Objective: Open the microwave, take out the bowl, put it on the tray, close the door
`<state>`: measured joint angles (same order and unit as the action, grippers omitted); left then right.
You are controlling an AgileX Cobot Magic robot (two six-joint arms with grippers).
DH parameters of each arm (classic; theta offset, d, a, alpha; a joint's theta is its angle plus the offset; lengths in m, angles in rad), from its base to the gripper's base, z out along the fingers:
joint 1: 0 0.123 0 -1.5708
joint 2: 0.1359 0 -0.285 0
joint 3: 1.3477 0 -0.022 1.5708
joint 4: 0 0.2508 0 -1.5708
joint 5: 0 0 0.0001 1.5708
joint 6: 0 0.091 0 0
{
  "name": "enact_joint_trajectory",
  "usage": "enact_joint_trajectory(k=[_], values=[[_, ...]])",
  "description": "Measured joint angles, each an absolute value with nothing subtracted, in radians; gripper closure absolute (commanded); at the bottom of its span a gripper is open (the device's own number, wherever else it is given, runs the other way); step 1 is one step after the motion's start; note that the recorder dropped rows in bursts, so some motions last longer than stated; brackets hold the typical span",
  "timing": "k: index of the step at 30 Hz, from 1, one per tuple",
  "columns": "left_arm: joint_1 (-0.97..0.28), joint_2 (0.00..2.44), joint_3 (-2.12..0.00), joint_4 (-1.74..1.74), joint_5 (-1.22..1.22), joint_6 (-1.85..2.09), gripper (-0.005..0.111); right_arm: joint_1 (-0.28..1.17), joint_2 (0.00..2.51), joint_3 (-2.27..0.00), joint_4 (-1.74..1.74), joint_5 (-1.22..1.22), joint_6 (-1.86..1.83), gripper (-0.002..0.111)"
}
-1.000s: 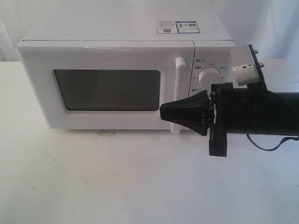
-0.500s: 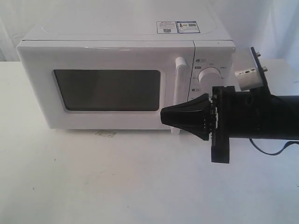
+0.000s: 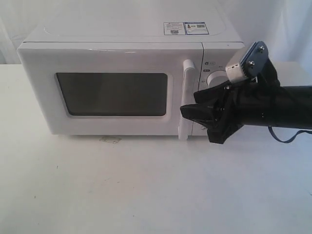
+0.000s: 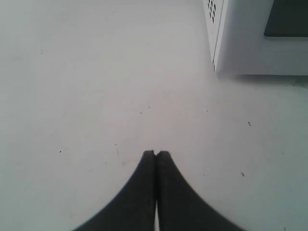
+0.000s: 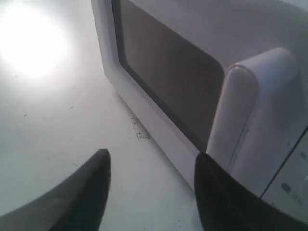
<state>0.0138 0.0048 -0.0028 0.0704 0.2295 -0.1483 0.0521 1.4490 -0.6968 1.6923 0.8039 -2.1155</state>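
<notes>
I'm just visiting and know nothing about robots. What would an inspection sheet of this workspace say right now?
Surface: white table, one small scuff by the oven's front.
Job's things: microwave upright, door shut, handle not gripped; bowl and tray not seen.
Clutter: nothing seen.
Grippers: right gripper open, close to the handle; left gripper shut, empty, over the table.
Cables: dark cable loops under the right arm.
Surroundings: white backdrop; stickers on the oven's top.

White microwave [image 3: 122, 35], white door [image 3: 41, 92] with a dark grey window [image 3: 112, 94]; blue-and-white stickers [image 3: 186, 28] on top. Next to the black right gripper [image 5: 151, 155], a white handle [image 3: 187, 97]. Off-white table [image 3: 146, 185], faint dark specks.
</notes>
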Motion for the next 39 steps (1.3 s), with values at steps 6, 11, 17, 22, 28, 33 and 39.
enact_joint_trajectory(k=[6, 11, 17, 22, 28, 33, 39], values=[[0.014, 0.005, -0.003, 0.07, 0.23, -0.148, 0.107, 0.052, 1.459, -0.728, 1.657, 0.804, -2.116, 0.055], [0.014, 0.005, -0.003, 0.07, 0.23, -0.148, 0.107, 0.052, 1.469, -0.758, 1.582, 0.84, -2.116, 0.056], [0.014, 0.005, -0.003, 0.07, 0.23, -0.148, 0.107, 0.052, 1.469, -0.779, 1.516, 0.865, -2.116, 0.056], [0.014, 0.005, -0.003, 0.07, 0.23, -0.148, 0.107, 0.052, 1.469, -0.781, 1.508, 0.791, -2.116, 0.056], [0.014, 0.005, -0.003, 0.07, 0.23, -0.148, 0.107, 0.052, 1.471, -0.795, 1.551, 0.735, -2.116, 0.056], [0.014, 0.005, -0.003, 0.07, 0.23, -0.148, 0.107, 0.052, 1.501, -0.816, 1.589, 0.735, -2.116, 0.056], [0.014, 0.005, -0.003, 0.07, 0.23, -0.148, 0.107, 0.052, 1.564, -0.854, 1.612, 0.753, -2.116, 0.056]])
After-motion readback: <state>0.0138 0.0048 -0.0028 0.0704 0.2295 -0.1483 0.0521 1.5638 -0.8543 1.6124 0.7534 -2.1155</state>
